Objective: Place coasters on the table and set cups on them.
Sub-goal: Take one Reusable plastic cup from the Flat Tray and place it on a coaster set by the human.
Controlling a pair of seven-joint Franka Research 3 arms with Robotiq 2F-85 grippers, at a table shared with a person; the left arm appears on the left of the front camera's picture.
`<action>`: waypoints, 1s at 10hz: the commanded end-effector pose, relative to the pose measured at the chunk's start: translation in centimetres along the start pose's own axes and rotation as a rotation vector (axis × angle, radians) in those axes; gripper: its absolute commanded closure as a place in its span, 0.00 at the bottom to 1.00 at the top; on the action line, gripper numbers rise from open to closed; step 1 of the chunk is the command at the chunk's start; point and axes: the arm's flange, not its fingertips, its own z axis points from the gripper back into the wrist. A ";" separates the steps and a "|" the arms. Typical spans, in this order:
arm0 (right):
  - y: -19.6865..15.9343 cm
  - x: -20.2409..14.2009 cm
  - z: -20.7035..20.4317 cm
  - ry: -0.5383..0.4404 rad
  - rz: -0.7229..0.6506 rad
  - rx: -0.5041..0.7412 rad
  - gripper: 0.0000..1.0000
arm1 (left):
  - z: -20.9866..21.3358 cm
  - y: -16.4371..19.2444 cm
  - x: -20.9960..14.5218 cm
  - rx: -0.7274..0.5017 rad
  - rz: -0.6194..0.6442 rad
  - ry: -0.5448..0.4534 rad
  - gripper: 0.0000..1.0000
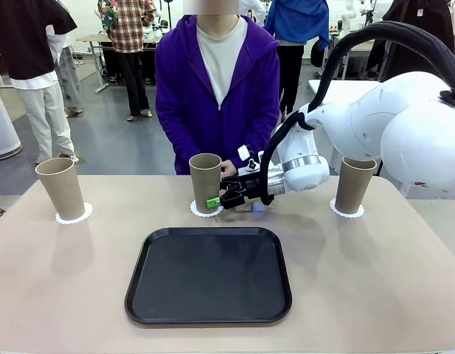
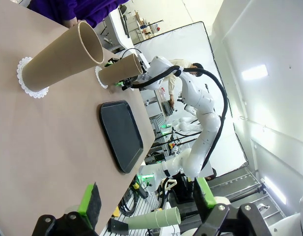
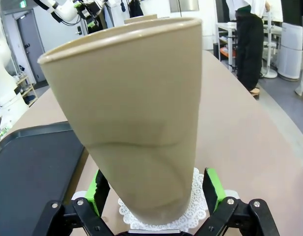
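Right gripper [image 1: 217, 198] wide around middle cup [image 1: 206, 182], pads apart from its wall; cup upright on doily [image 1: 206, 212] at counter's [image 1: 374, 273] far edge; risk on retreat — pad clipping wall, tipping it; left gripper [image 2: 144, 209] wide, empty.

Three tall beige cups stand upright on the beige table [image 1: 50, 280]: left cup [image 1: 60, 188], middle cup [image 1: 206, 182], right cup [image 1: 355, 184]. Each rests on a white lacy coaster [image 1: 73, 215].
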 end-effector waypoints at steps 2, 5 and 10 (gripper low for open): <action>0.6 0.7 1.2 0.075 -0.021 -0.020 0.00 | 0.2 -0.2 0.0 0.002 -0.003 -0.002 0.00; 3.2 3.3 4.5 0.237 -0.061 -0.016 0.00 | 0.2 -0.2 0.0 0.002 -0.003 -0.002 0.00; 12.1 17.1 10.0 0.843 -0.431 -0.270 0.00 | 0.2 -0.2 0.0 0.002 -0.003 -0.002 0.00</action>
